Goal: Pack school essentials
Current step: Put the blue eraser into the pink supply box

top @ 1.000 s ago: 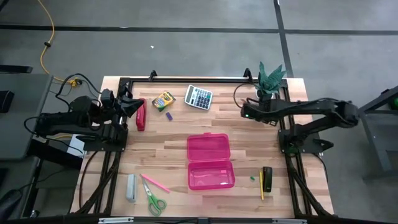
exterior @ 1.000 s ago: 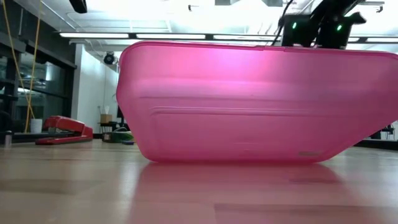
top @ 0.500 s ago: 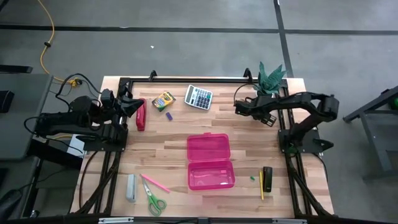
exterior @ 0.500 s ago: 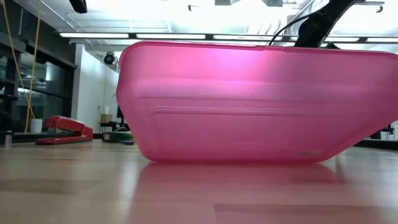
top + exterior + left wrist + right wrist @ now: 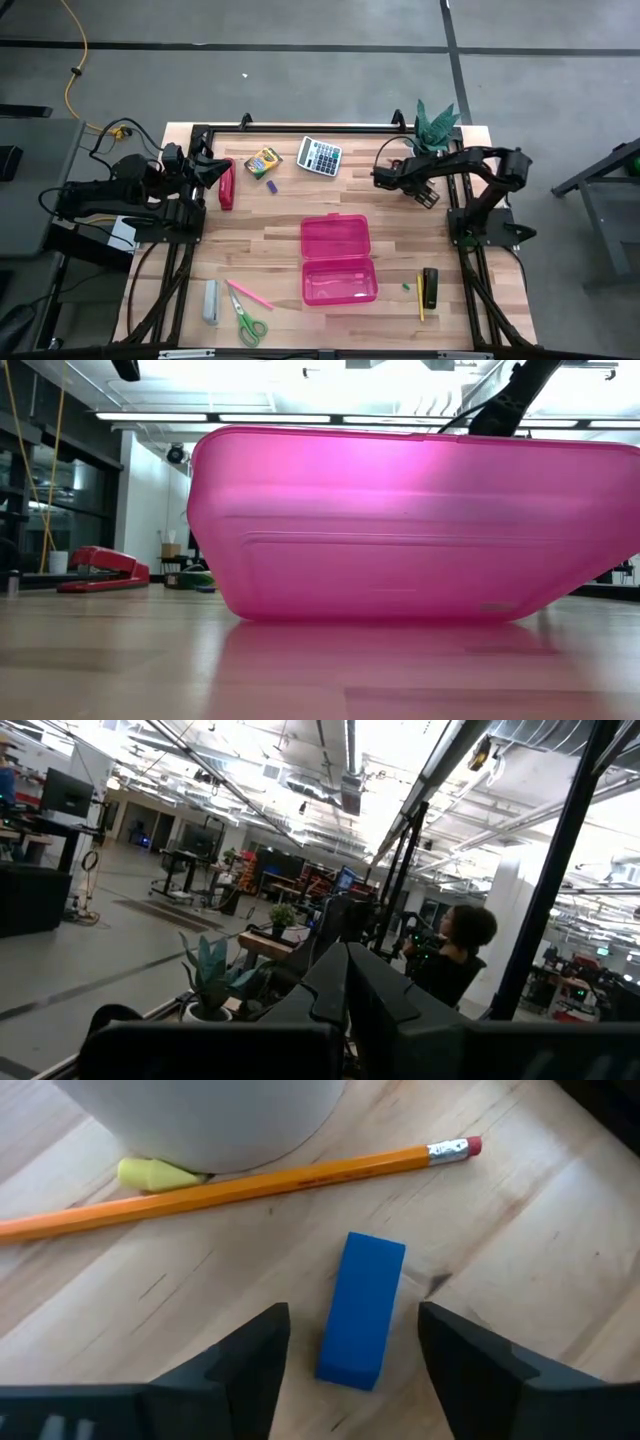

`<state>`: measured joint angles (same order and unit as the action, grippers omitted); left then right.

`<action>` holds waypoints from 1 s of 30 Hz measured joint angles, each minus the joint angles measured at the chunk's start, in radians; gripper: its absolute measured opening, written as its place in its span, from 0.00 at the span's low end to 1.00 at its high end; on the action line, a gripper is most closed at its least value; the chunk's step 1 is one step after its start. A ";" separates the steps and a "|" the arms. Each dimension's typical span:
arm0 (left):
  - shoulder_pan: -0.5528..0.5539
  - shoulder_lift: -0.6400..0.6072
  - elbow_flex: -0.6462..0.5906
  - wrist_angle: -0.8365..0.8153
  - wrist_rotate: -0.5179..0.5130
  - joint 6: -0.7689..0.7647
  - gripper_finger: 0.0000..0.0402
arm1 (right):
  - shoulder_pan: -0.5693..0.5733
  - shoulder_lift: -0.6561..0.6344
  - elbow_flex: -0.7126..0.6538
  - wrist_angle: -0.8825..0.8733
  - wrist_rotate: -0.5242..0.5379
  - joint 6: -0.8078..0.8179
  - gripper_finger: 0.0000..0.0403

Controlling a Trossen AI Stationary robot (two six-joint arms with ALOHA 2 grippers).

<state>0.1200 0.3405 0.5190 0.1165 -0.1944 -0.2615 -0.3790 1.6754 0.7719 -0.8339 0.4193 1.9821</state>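
Note:
My right gripper (image 5: 352, 1330) is open and points down at the table beside the plant's white pot (image 5: 210, 1115). Its fingers stand on either side of a small blue eraser (image 5: 362, 1308) that lies flat on the wood, with gaps on both sides. An orange pencil (image 5: 240, 1188) and a yellow eraser cap (image 5: 158, 1175) lie against the pot's foot. From above, the right gripper (image 5: 424, 191) is near the far right corner and its arm hides the eraser. The crayon box (image 5: 264, 160), purple eraser (image 5: 271, 185), scissors (image 5: 251, 326), pink pencil (image 5: 250, 296), yellow pencil (image 5: 420, 297) and green eraser (image 5: 407, 286) lie on the table. My left gripper (image 5: 212, 170) waits, shut, by the far left edge.
The open pink case (image 5: 338, 260) sits mid-table and fills the low view (image 5: 420, 520). A calculator (image 5: 320, 155), red stapler (image 5: 227, 186), grey item (image 5: 210, 301) and black item (image 5: 430, 287) lie around it. The plant (image 5: 436, 124) stands at the far right corner. A person shows beyond the table (image 5: 460, 945).
My right arm has drawn its elbow in toward the table, and its wrist has shifted slightly toward the table's left. In the low view the wrist with its green lights has dropped out of sight behind the pink case, so the gripper has gone down beside the pot.

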 joint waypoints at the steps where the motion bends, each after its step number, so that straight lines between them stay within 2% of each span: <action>1: 0.000 0.000 0.000 0.000 0.000 0.000 0.00 | 0.000 0.004 0.000 0.003 0.002 -0.002 0.50; 8: 0.000 0.000 0.000 0.000 0.000 0.000 0.00 | -0.001 0.009 -0.001 0.011 0.006 -0.011 0.33; 12: 0.000 0.000 0.000 0.000 0.000 0.000 0.00 | 0.005 0.010 -0.002 0.011 0.009 -0.025 0.27; 23: 0.000 0.000 0.000 0.000 0.000 0.000 0.00 | 0.050 -0.023 -0.006 -0.007 -0.006 -0.079 0.25; 30: 0.000 0.000 0.000 0.000 0.000 0.000 0.00 | 0.122 -0.135 -0.007 -0.018 -0.031 -0.139 0.25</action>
<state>0.1200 0.3405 0.5190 0.1165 -0.1940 -0.2612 -0.2575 1.5401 0.7650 -0.8521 0.3884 1.8430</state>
